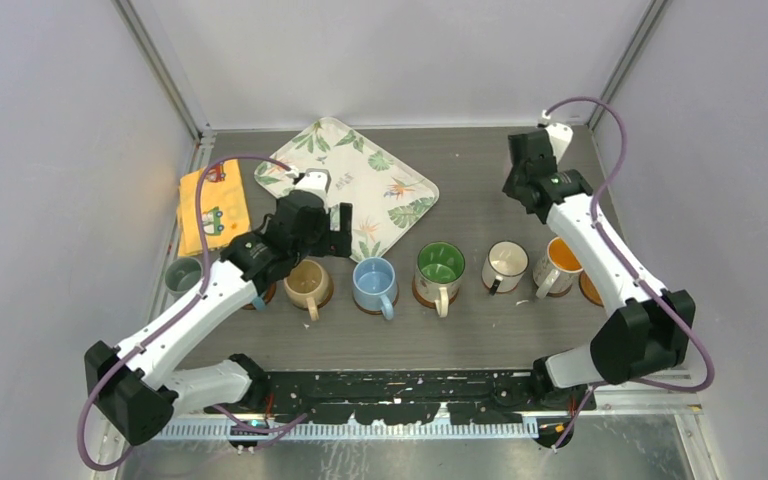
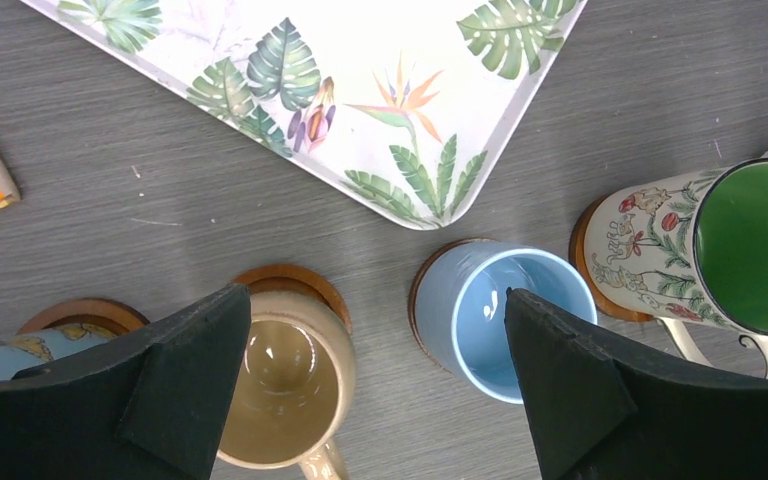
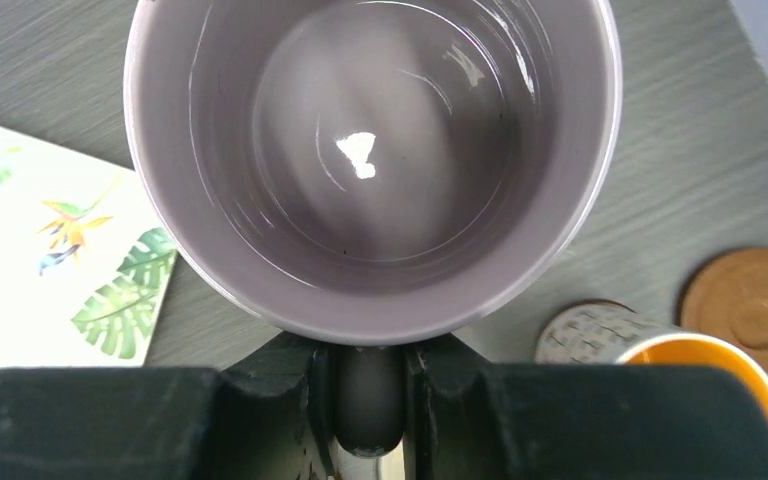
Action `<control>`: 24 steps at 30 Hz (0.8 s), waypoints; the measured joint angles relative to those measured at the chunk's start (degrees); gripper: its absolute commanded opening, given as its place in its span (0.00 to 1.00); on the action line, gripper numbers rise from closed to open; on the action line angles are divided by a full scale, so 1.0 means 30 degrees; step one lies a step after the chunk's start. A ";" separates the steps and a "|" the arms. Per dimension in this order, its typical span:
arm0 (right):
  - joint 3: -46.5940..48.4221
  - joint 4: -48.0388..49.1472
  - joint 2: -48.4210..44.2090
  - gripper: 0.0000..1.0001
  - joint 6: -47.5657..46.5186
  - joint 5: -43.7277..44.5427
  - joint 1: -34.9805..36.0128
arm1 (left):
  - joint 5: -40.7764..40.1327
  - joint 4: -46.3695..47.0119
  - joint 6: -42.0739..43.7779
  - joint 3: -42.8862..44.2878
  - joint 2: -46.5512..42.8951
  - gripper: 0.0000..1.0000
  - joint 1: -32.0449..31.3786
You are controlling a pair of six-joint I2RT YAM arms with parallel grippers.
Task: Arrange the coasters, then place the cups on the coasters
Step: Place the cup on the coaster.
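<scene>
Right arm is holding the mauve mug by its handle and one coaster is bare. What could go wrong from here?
1. The right gripper pinches the mauve mug only by its handle, so the mug could swivel or slip in that narrow hold.
2. The bare coaster lies close beside the orange-inside mug; the set-down may bump that mug.
3. The left gripper hangs open over the tan mug and blue mug; dropping lower could knock either.

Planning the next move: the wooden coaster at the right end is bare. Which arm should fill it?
Right. The right gripper holds the mauve mug by its handle, with the bare coaster nearby; the left gripper hangs open and empty.
</scene>
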 measured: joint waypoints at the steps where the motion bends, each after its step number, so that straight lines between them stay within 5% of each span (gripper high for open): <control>1: -0.0168 -0.0153 -0.0255 0.01 0.0073 0.0051 -0.0262 | 0.0066 0.0007 0.0000 0.0036 0.0066 1.00 0.0000; 15: -0.2994 -0.2579 -0.4167 0.01 0.1858 0.1188 -0.6717 | 0.0809 0.0131 -0.0007 0.0401 0.0831 1.00 0.0000; 24: -0.4554 -0.3184 -0.5304 0.01 0.3592 0.1472 -0.8714 | 0.1202 0.0131 0.0000 0.0772 0.1341 1.00 0.0000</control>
